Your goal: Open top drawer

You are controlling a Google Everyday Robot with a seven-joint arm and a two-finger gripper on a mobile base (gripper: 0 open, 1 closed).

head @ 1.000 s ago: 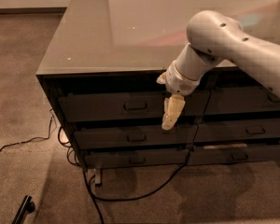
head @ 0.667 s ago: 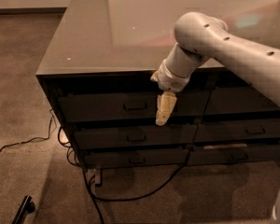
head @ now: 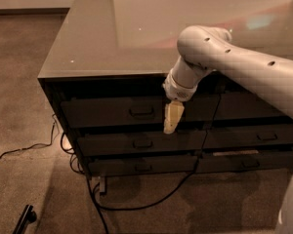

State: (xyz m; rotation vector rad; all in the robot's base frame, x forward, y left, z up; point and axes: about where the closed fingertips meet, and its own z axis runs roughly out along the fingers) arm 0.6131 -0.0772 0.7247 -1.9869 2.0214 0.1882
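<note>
The top drawer (head: 107, 112) is a wide dark grey front under the counter top, the tallest of three stacked fronts on the left. Its small loop handle (head: 142, 111) sits at its centre. The drawer front looks flush with the cabinet. My gripper (head: 172, 118) hangs from the white arm (head: 224, 62), pointing down in front of the drawer face, just right of the handle and a little below it. It does not touch the handle.
Two shallower drawer fronts (head: 136, 144) lie below, and more drawers (head: 256, 136) to the right. The glossy counter top (head: 136, 28) is above. Black cables (head: 136, 204) trail over the carpet in front. A dark object (head: 25, 217) lies at the lower left.
The arm and gripper have moved left along the top drawer's face, closer to the handle. The drawer has not moved.
</note>
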